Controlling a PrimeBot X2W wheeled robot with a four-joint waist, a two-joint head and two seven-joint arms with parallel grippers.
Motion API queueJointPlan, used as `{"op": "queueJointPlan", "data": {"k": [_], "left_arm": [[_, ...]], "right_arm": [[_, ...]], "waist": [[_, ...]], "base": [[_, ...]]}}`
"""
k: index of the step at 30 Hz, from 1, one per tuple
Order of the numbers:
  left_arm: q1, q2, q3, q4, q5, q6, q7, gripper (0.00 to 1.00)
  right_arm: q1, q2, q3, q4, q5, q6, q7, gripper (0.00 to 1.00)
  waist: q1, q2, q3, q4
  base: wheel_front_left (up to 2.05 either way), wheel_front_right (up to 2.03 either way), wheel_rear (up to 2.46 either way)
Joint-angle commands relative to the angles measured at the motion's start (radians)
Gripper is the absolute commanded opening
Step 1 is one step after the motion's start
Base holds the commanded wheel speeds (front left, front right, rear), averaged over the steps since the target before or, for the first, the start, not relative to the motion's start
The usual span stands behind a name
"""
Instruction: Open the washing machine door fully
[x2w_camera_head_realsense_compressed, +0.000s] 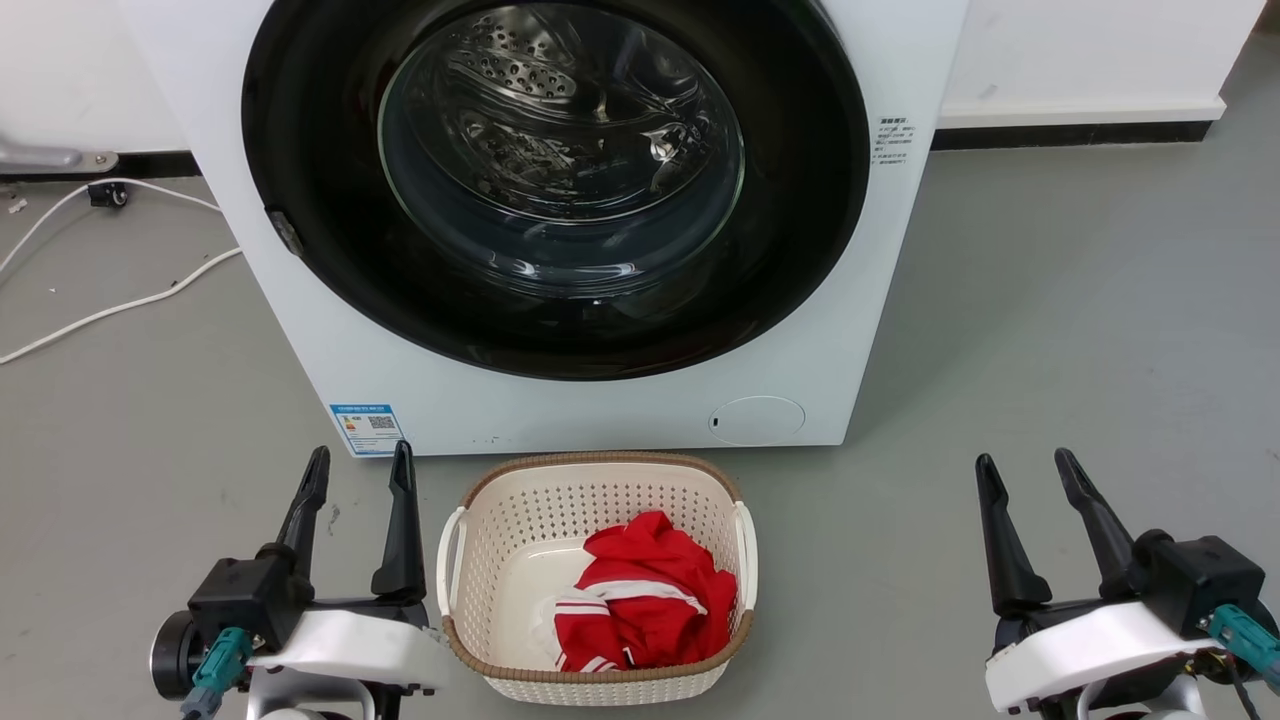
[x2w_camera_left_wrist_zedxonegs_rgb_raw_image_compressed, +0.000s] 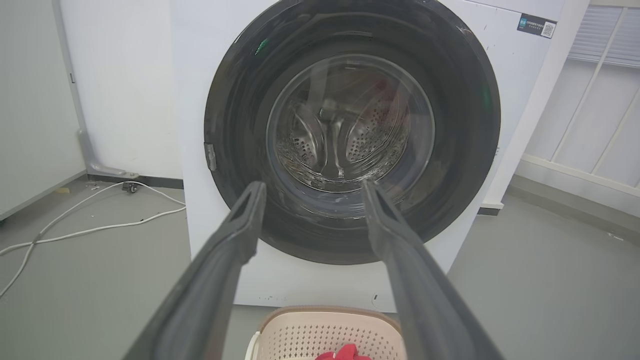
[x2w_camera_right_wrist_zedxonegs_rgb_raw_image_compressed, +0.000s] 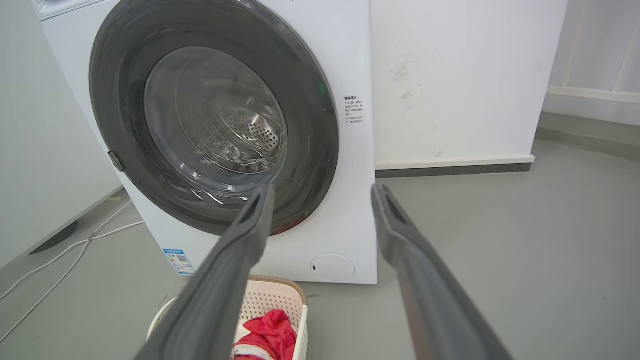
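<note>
The washing machine door (x2w_camera_head_realsense_compressed: 300, 130) is a big round glossy black ring with a bulging clear glass bowl; it lies flush against the white machine front, closed. A small grey latch (x2w_camera_head_realsense_compressed: 284, 231) sits on its left rim. The door (x2w_camera_left_wrist_zedxonegs_rgb_raw_image_compressed: 235, 125) faces me in the left wrist view and the door (x2w_camera_right_wrist_zedxonegs_rgb_raw_image_compressed: 112, 85) is seen at an angle in the right wrist view. My left gripper (x2w_camera_head_realsense_compressed: 360, 468) is open at lower left, well short of the machine. My right gripper (x2w_camera_head_realsense_compressed: 1030, 476) is open at lower right, also apart from it. Both hold nothing.
A cream laundry basket (x2w_camera_head_realsense_compressed: 470, 520) with red and white clothing (x2w_camera_head_realsense_compressed: 645, 590) stands on the grey floor just in front of the machine, between my grippers. White cables (x2w_camera_head_realsense_compressed: 110, 310) trail on the floor at left. A white wall and dark skirting run behind at right.
</note>
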Motion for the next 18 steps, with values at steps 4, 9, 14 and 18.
{"op": "queueJointPlan", "data": {"k": [4,9,14,18], "left_arm": [[0.009,0.003,-0.002,-0.015,0.048,0.007,-0.014,1.0],[0.013,0.002,-0.004,-0.019,0.083,0.011,-0.023,1.0],[0.017,0.001,-0.006,-0.02,0.118,0.012,-0.031,1.0],[0.018,0.001,-0.007,-0.019,0.144,0.014,-0.039,1.0]], "right_arm": [[0.001,0.003,0.007,-0.012,-0.035,0.0,-0.01,1.0],[0.001,0.003,0.011,-0.01,-0.06,0.0,-0.016,1.0],[0.003,0.004,0.016,-0.013,-0.082,0.0,-0.023,1.0],[0.006,0.004,0.018,-0.013,-0.098,0.0,-0.032,1.0]], "waist": [[0.0,-0.0001,0.0,-0.001],[0.0,-0.0001,-0.001,-0.001],[0.0,-0.0001,-0.001,-0.001],[0.0,-0.0001,-0.001,-0.001]], "base": [[0.0,0.0,0.0],[0.0,0.0,0.0],[0.0,0.0,0.0],[0.0,0.0,0.0]]}}
